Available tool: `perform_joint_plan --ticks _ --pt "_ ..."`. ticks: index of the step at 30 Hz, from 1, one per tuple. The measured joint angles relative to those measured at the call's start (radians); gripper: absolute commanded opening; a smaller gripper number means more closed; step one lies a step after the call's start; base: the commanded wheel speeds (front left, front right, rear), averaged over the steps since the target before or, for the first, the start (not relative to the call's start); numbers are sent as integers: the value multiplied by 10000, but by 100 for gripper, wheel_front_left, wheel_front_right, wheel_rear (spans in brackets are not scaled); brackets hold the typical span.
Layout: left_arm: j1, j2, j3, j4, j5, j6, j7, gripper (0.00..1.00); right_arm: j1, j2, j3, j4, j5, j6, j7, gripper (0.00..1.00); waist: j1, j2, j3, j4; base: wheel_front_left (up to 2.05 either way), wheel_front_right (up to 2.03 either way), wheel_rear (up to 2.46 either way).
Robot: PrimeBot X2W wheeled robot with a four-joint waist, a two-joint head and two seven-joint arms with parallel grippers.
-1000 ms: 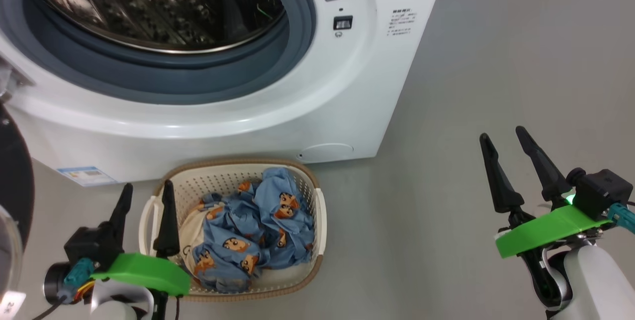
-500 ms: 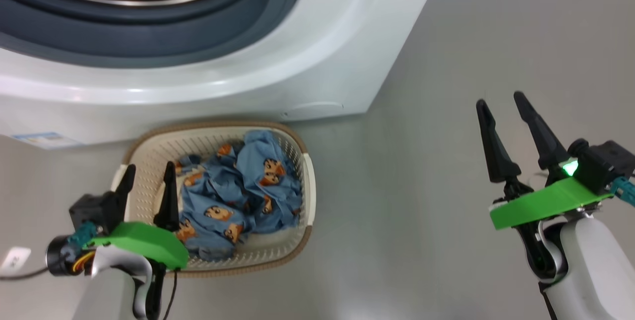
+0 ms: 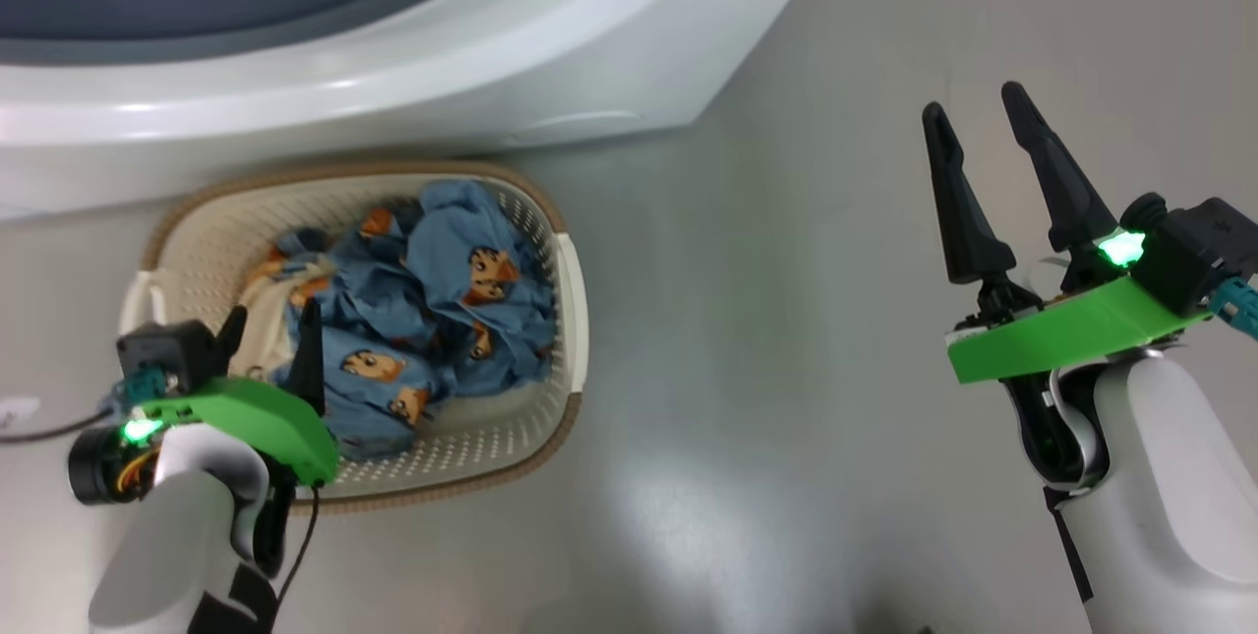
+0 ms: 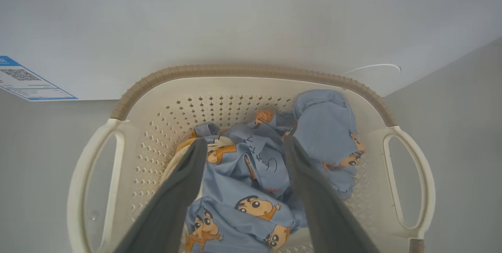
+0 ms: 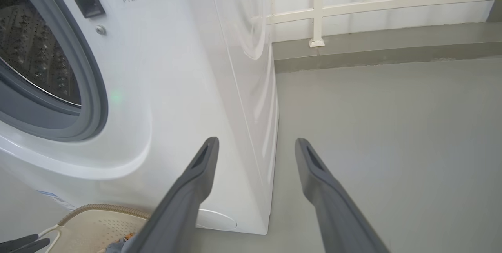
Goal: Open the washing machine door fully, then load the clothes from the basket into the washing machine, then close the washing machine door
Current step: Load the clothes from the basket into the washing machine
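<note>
Step in hand, by my read: loading. Drum [image 5: 35,49] mouth of washing machine [image 3: 393,93] uncovered, nothing gripped yet

Left gripper [image 3: 275,310] over near-left part of basket [image 3: 572,300], fingers spread wide, empty. Right gripper [image 3: 972,99] well right of basket over floor [image 3: 767,339], fingers wide too, empty

Basket on floor just in front of washer, holds crumpled blue cartoon-print clothes [image 3: 442,270] (cream cloth piece [image 3: 265,292] tucked at left)

Next: lower, pinch thick fold, lift clear of rim

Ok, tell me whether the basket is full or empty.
Part full: crumpled blue cartoon-print clothes lie piled inside the basket, its perforated floor showing around them.
</note>
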Motion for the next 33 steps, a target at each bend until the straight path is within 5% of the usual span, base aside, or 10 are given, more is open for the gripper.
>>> perform_joint_plan --ticks 18,33 --pt "-2521 487 -593 3367 -265 -186 360 100 -963 288 107 -353 31 0 -71 100 0 0 1904 -639 0 0 0" --pt "-3569 717 -1114 4228 -963 -188 1590 100 -1370 493 253 -493 61 0 -71 100 0 0 2963 -1215 0 0 0"
